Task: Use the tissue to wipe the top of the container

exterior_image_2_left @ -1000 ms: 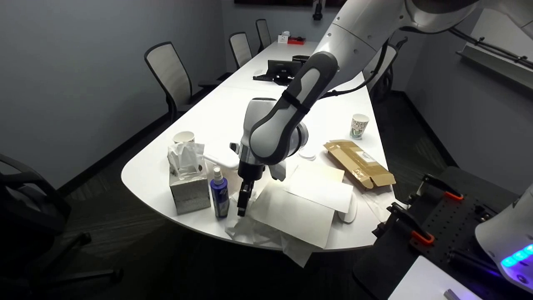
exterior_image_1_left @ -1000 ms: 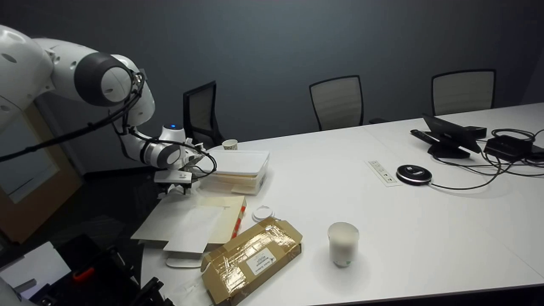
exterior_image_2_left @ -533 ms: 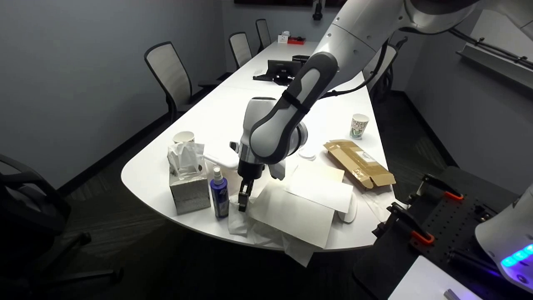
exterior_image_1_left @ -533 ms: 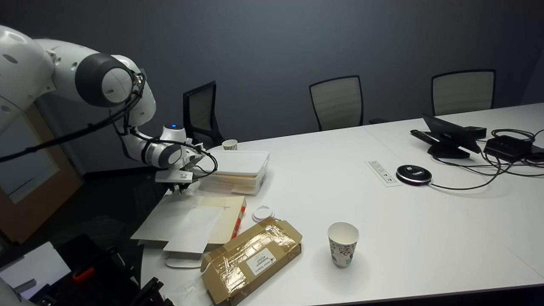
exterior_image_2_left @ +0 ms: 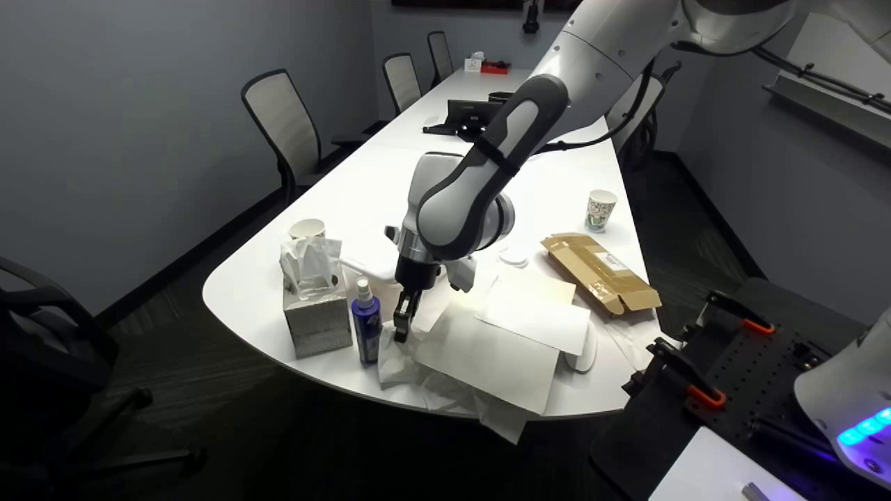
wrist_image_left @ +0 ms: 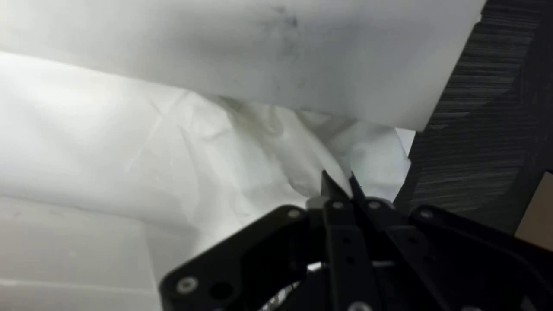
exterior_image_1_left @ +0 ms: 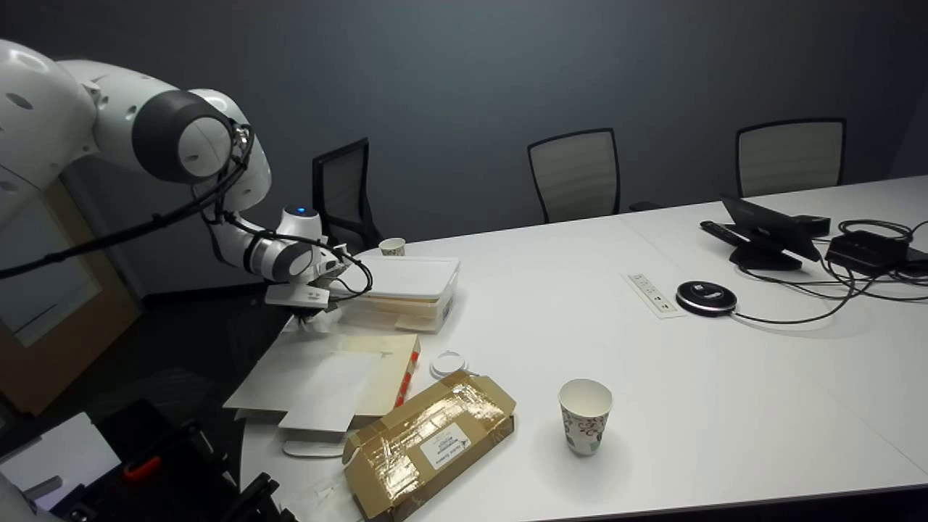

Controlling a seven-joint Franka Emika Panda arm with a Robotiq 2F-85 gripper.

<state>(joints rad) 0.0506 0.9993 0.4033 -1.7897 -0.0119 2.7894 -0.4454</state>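
The white crumpled tissue [wrist_image_left: 255, 160] spreads across the middle of the wrist view, partly beneath a flat sheet. My gripper [wrist_image_left: 338, 179] has its jaws together with a fold of this tissue pinched between the tips. In an exterior view the tissue [exterior_image_2_left: 398, 362] hangs down from the gripper [exterior_image_2_left: 402, 332] to the table, near its rounded edge. The container [exterior_image_1_left: 409, 277], a box with a flat white lid and see-through sides, stands just beyond the gripper [exterior_image_1_left: 304, 317]. Part of its lid [exterior_image_2_left: 372, 270] is hidden behind the arm in an exterior view.
A blue spray bottle [exterior_image_2_left: 367, 323] stands close beside the gripper, with a tissue box [exterior_image_2_left: 317, 323] past it. Flat sheets [exterior_image_2_left: 491, 351] overhang the table edge. A brown packet [exterior_image_1_left: 431, 442] and a paper cup [exterior_image_1_left: 585, 417] lie farther along.
The gripper's jaws have come together on the tissue. The gripper has then risen slightly, drawing the tissue up from the table beside the spray bottle.
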